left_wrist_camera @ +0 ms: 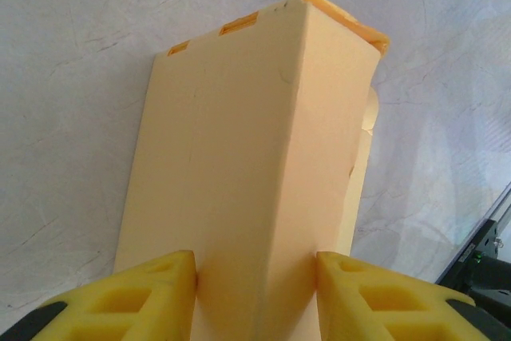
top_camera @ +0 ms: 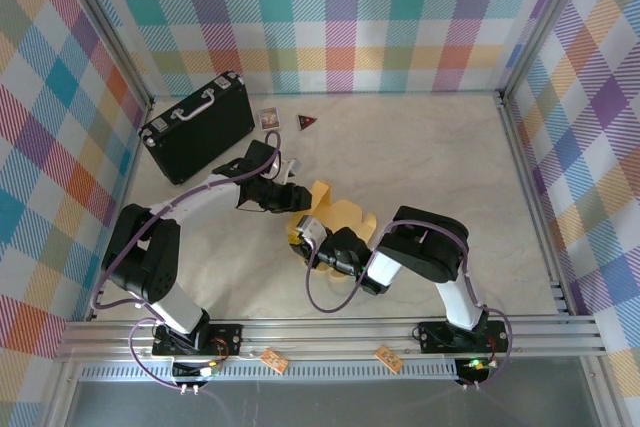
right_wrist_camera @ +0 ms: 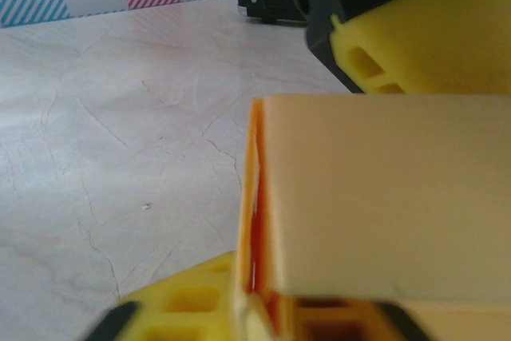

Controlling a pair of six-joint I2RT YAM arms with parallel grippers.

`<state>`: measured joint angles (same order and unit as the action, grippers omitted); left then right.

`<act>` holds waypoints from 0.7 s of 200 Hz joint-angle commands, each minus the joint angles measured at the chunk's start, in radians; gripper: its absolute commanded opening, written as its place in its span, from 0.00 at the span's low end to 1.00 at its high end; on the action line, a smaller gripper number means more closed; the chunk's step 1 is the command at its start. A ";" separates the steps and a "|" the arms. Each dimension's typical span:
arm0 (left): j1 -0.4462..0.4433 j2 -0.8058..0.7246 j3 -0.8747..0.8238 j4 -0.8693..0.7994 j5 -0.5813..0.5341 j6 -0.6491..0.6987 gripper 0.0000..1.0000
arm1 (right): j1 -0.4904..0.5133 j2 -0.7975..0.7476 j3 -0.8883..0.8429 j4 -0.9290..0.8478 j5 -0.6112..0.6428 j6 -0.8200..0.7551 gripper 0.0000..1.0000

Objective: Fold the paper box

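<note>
One paper box (left_wrist_camera: pixel 239 157) is pinched by the left gripper (left_wrist_camera: pixel 255 285) and the right gripper (top_camera: pixel 308 243), two in all.

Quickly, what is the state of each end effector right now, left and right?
Left end effector: closed, holding the paper box.
Right end effector: closed, it seems, on a wall of the same box.

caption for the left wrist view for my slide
the left gripper pinches the folded ridge of the mustard paper box

Mustard-yellow paper box (top_camera: pixel 340 215), black suitcase (top_camera: pixel 197 129), pastel plaid walls (top_camera: pixel 340 17), cream marbled table (top_camera: pixel 430 157).
</note>
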<state>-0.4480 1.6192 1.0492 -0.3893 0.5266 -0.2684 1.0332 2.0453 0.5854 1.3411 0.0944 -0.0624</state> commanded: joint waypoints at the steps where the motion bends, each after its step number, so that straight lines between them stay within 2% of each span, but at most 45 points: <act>1: 0.006 0.022 -0.041 -0.096 -0.048 0.001 0.41 | -0.011 0.013 0.040 0.018 -0.004 -0.005 0.39; 23: 0.007 0.019 -0.041 -0.096 -0.047 0.000 0.41 | -0.010 0.001 0.028 0.018 0.001 -0.003 0.45; 73: 0.008 0.020 -0.044 -0.092 -0.046 0.000 0.41 | -0.006 -0.093 -0.061 -0.059 0.125 0.089 0.54; 114: 0.008 0.016 -0.042 -0.089 -0.047 -0.001 0.41 | 0.067 -0.157 -0.124 -0.084 0.185 0.094 0.54; 140: 0.009 0.016 -0.046 -0.089 -0.048 -0.001 0.41 | 0.134 -0.160 -0.120 -0.096 0.302 0.143 0.53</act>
<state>-0.4461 1.6192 1.0492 -0.3885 0.5262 -0.2687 1.1168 1.9060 0.4690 1.2541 0.2737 0.0204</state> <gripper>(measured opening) 0.415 0.534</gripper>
